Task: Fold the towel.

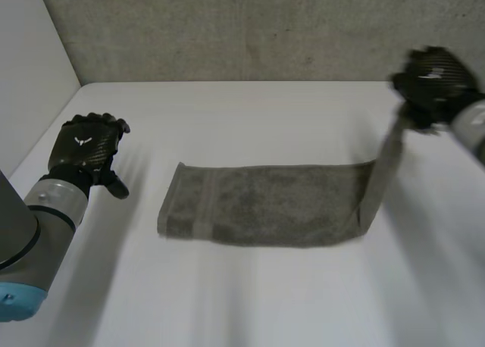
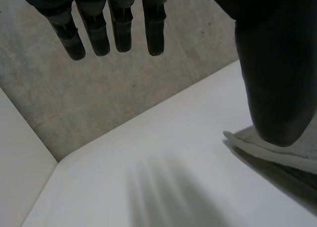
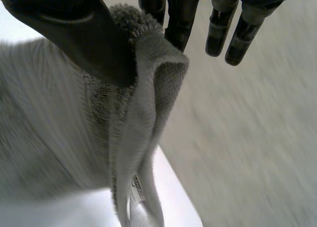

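Head view: one towel (image 1: 265,204), right hand (image 1: 433,80) seemingly pinching its end.

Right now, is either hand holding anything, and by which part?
The right hand pinches the towel by one lifted end; the left hand holds nothing.

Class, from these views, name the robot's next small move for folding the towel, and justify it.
Probably carry the right hand leftward over the grey towel, toward its other end. That hand pinches the towel's raised end against its thumb; the rest lies flat on the table, and the open left hand hovers apart.
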`<state>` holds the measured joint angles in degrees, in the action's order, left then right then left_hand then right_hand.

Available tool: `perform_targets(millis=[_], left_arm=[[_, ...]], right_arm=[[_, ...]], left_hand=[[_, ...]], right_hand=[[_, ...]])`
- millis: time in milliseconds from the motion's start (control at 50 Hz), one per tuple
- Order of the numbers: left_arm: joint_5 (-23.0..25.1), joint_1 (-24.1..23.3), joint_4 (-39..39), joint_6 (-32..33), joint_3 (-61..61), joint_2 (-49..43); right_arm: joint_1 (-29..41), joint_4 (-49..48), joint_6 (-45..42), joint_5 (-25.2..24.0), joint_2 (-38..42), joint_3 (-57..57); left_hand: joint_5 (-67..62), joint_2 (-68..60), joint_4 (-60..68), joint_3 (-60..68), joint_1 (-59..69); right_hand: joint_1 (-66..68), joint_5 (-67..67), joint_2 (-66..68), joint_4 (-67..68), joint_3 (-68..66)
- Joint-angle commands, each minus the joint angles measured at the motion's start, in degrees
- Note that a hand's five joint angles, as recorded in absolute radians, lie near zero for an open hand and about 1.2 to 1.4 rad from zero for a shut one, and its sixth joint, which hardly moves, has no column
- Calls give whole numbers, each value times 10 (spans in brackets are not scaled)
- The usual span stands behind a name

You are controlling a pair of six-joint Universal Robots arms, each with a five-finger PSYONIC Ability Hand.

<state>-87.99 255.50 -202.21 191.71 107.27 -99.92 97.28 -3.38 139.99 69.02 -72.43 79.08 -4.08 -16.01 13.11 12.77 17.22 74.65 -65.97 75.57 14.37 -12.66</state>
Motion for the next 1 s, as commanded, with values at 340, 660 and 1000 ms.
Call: perform_targets(millis=[340, 660, 1000], left_arm=[[-8, -5, -1, -37, -9, 2], [-10, -7, -1, -68, -20, 4], [-10, -5, -2, -71, -14, 13]], right_arm=[[404, -105, -1, 92, 290, -140], [411, -120, 5, 118, 295, -227], [428, -73, 30, 57, 394, -294]], left_hand=[[20, 39, -31, -28, -52], [20, 39, -31, -28, -52], [20, 39, -31, -28, -52]], right_hand=[[54, -40, 44, -44, 27], [54, -40, 44, -44, 27], [14, -1, 5, -44, 27]])
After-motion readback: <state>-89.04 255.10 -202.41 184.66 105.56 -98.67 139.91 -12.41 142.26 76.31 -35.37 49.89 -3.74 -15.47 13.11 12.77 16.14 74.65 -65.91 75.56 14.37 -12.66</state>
